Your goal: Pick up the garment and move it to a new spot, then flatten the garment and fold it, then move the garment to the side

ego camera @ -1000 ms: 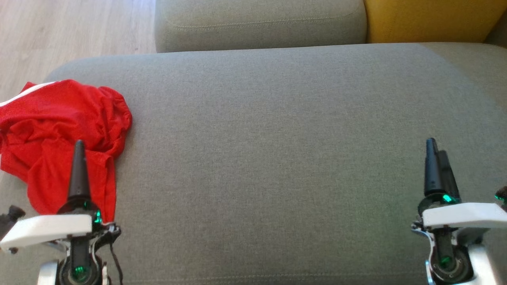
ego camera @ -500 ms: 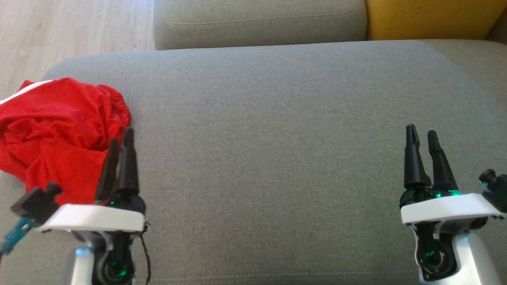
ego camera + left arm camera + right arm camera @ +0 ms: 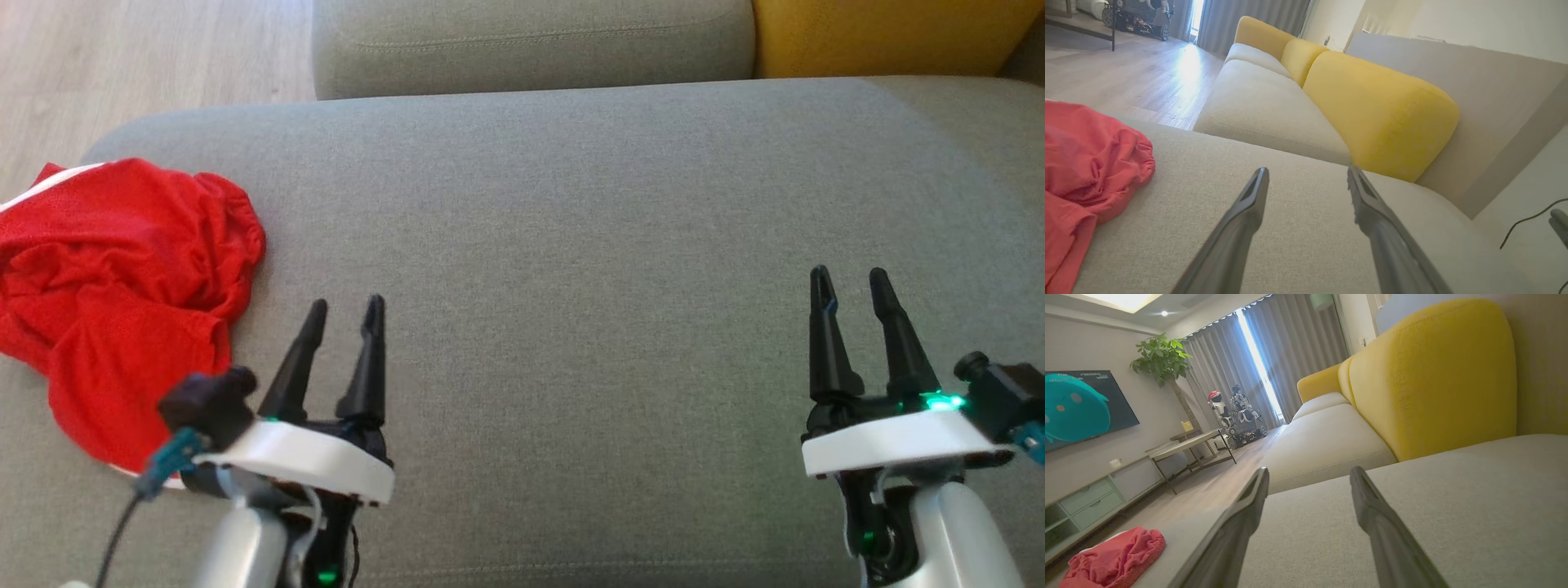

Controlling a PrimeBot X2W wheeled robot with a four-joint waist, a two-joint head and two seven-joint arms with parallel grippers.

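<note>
The red garment [image 3: 122,278] lies in a crumpled heap at the left end of the grey seat cushion [image 3: 571,245], spilling over that cushion's left edge. Its longer run goes roughly from near to far, slightly slanted, with a white band [image 3: 49,184] along its far-left edge and the bunched, rounded bulk toward the right. Which end is the waist cannot be told from the folds. The left gripper [image 3: 347,306] hangs over the bare cushion just right of the garment's near part, its jaws spread wide, holding nothing and touching no cloth; its fingers point toward the far side. In the left wrist view the garment [image 3: 1086,163] sits off to the left of the left gripper [image 3: 1308,173], apart from both fingers. The right gripper [image 3: 849,273] is at the near right of the cushion, well apart from the garment, jaws likewise wide apart and empty. A yellow cushion [image 3: 882,37] stands at the far right, and wooden floor [image 3: 122,57] shows at the far left.
</note>
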